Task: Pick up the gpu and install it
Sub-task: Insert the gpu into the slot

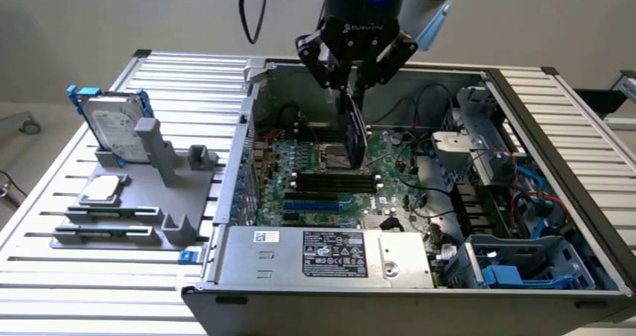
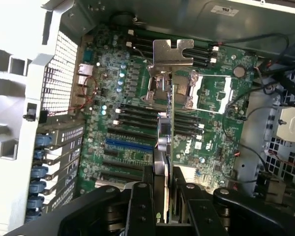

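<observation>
My gripper [image 1: 353, 85] hangs over the open computer case [image 1: 249, 138] and is shut on the gpu [image 1: 357, 131]. The card stands on edge below the fingers, thin and dark, its lower end just above the green motherboard [image 1: 298, 165] near the CPU socket. In the wrist view the gpu [image 2: 164, 132] runs away from the black fingers [image 2: 140, 196] edge-on. Its silver bracket [image 2: 173, 51] sits at the far end, over the motherboard [image 2: 123, 78]. I cannot tell whether the card touches the board.
Long black memory slots [image 1: 336, 181] and a blue slot [image 1: 310, 203] lie on the board beneath the card. A silver hard drive with blue rails [image 1: 115, 127] stands on a grey fixture [image 1: 139, 202] at the exterior view's left. The power supply [image 1: 328, 254] and cables [image 1: 517, 194] crowd the case.
</observation>
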`<action>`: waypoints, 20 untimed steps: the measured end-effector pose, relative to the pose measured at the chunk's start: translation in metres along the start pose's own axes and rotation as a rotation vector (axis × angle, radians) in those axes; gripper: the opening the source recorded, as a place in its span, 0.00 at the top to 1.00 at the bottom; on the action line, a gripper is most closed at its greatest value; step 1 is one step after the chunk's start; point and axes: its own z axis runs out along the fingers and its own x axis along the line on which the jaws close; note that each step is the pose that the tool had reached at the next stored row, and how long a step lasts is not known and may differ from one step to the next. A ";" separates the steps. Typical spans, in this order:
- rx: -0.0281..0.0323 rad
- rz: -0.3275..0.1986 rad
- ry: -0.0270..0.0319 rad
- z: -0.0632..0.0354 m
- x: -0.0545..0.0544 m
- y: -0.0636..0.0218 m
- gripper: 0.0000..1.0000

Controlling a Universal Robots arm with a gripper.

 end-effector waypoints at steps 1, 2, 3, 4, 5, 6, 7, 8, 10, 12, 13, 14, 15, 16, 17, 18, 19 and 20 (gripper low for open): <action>-0.0002 -0.017 0.0003 0.0000 0.000 0.0000 0.74; -0.0004 -0.036 0.0007 0.0000 0.000 0.0000 0.74; -0.0007 -0.055 0.0010 0.0000 0.000 0.0000 0.74; -0.0009 -0.073 0.0013 0.0001 0.000 0.0000 0.74; -0.0011 -0.091 0.0017 0.0000 0.000 0.0000 0.74; -0.0013 -0.109 0.0020 0.0001 0.000 0.0000 0.74; -0.0015 -0.127 0.0023 0.0001 0.000 0.0000 0.74; -0.0018 -0.145 0.0026 0.0001 0.000 0.0000 0.74; -0.0023 -0.182 0.0033 0.0006 0.000 0.0000 0.74; -0.0027 -0.218 0.0040 0.0011 0.000 0.0000 0.74; -0.0029 -0.236 0.0043 0.0014 0.000 0.0000 0.74; -0.0032 -0.254 0.0046 0.0018 0.000 0.0000 0.74; -0.0033 -0.274 0.0050 0.0022 0.000 0.0000 0.74; -0.0035 -0.292 0.0053 0.0026 0.000 -0.0001 0.74; -0.0038 -0.308 0.0057 0.0029 0.000 -0.0001 0.74; -0.0040 -0.326 0.0060 0.0034 0.000 -0.0001 0.74; -0.0042 -0.346 0.0063 0.0039 0.000 -0.0001 0.74; -0.0044 -0.364 0.0066 0.0043 0.000 -0.0001 0.74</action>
